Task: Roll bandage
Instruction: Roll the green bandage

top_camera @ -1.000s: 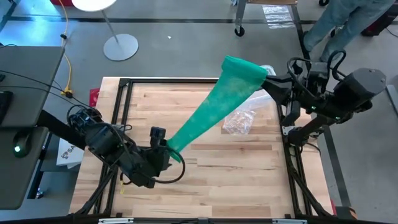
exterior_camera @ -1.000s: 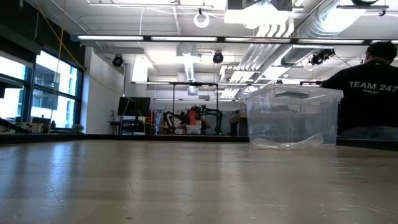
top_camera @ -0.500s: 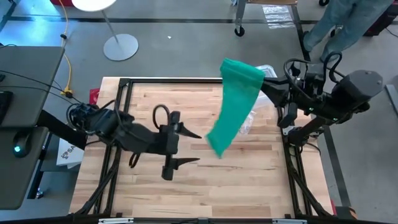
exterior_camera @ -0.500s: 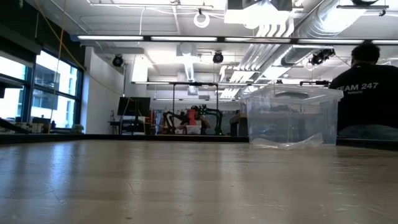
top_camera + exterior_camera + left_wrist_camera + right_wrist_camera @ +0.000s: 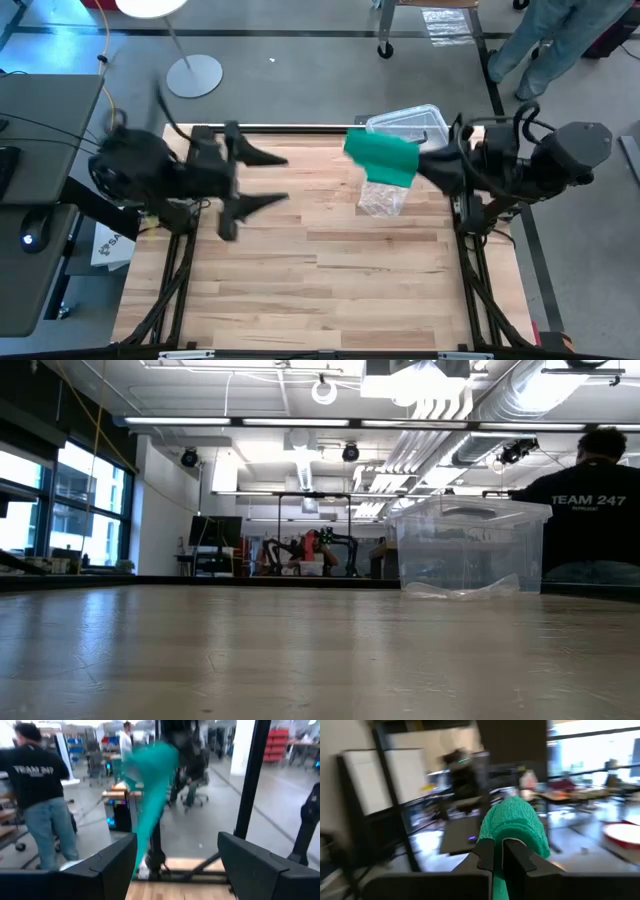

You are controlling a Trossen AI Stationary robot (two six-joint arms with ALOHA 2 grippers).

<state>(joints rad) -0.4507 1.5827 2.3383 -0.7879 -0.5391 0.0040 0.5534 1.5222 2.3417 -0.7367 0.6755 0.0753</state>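
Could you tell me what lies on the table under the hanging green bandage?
Under the bandage, held by the right tool, a crinkly clear plastic bag shows on the table. Its upper part is covered by the bandage.

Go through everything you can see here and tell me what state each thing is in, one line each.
bandage: hanging off the table from the right gripper, unrolled
right gripper: shut on the bandage, raised
left gripper: open, empty, raised at the table's left
clear plastic box: upright on the table, lid on
plastic bag: lying crumpled on the table
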